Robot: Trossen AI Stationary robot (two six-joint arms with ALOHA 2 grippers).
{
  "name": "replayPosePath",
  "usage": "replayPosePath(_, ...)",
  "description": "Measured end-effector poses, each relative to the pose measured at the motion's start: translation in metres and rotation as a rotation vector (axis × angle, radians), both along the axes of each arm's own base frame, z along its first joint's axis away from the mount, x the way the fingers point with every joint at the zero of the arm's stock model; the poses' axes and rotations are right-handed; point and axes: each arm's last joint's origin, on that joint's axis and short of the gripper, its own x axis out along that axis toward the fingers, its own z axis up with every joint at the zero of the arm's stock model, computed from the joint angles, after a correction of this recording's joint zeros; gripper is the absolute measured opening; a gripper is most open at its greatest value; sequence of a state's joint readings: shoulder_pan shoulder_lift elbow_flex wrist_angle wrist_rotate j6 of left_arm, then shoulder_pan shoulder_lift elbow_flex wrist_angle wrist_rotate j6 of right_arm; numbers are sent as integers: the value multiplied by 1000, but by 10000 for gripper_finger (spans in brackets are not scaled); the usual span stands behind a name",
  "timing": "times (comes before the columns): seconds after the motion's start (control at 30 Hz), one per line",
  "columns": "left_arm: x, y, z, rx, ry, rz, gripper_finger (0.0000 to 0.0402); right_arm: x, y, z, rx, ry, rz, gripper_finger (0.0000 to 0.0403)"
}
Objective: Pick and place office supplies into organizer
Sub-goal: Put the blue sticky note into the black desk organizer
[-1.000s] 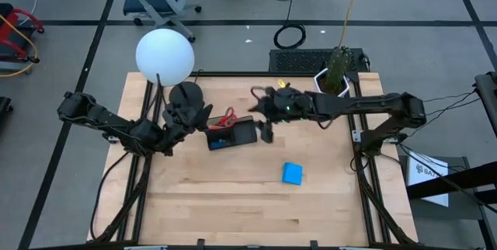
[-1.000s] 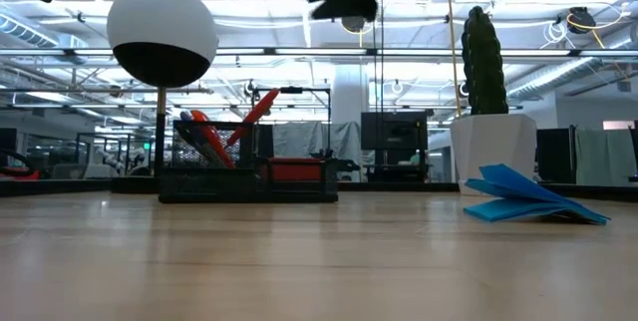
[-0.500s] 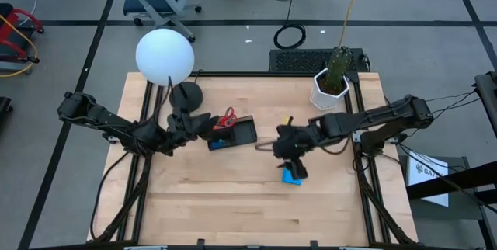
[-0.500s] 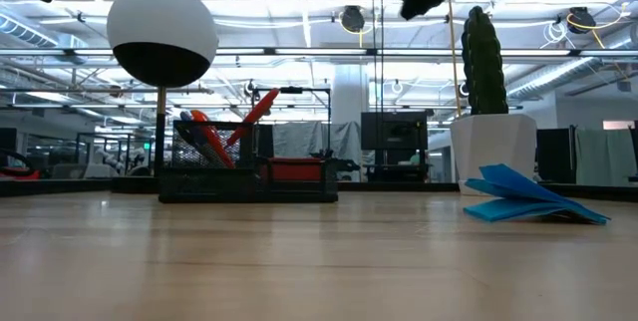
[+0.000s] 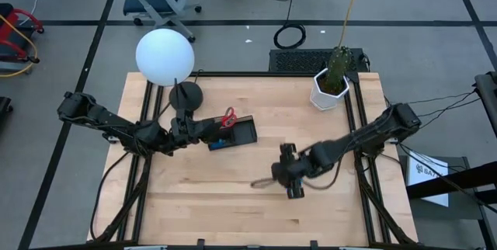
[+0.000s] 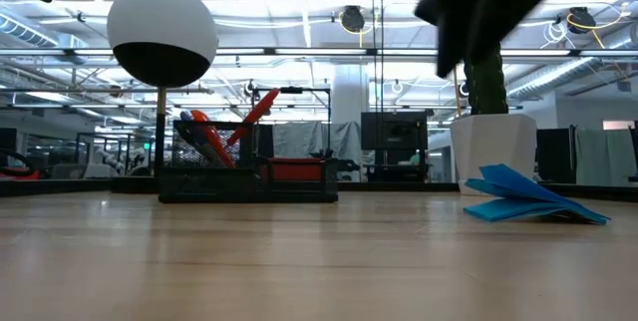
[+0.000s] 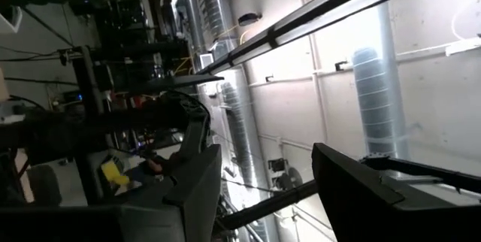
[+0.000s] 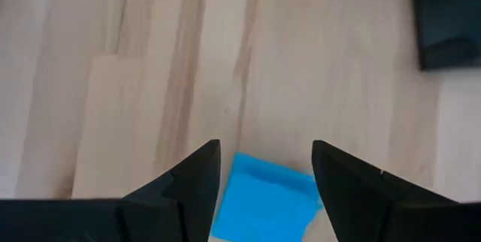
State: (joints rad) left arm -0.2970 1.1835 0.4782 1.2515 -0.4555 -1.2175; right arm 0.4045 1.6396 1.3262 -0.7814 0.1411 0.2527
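— Where's the right gripper?

— Over the bare wood of the table, directly above the blue notepad, its 2 fingers spread wide with nothing between them (the pad shows in the gap, lying flat on the table).

— And the organizer?

— Well apart from it, toward the table's middle. Red-handled scissors stick up from 1 end; something red lies low inside.

— The left gripper?

— High above the organizer's scissors end, jaws wide and empty, tilted up toward the ceiling.

— Anything else?

— A globe lamp and a white plant pot at the far edge.
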Motion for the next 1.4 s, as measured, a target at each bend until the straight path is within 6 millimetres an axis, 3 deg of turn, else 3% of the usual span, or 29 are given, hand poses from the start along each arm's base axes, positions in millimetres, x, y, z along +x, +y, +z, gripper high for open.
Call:
replayPosePath(0.23, 1, -1, -1, 8, 15, -14, 212, -7, 31, -23, -44, 32, -192, 201)
replayPosePath(0.5, 1, -1, -2, 4, 23, -22, 212, -6, 48, -52, -51, 77, -322, 201)
replayPosePath(0.97, 1, -1, -2, 3, 22, -23, 212, -9, 39, -74, -141, 105, -462, 186)
replayPosePath(1.4, 1, -2, -2, 6, 20, -36, 212, -23, 26, -111, -27, 161, -538, 168)
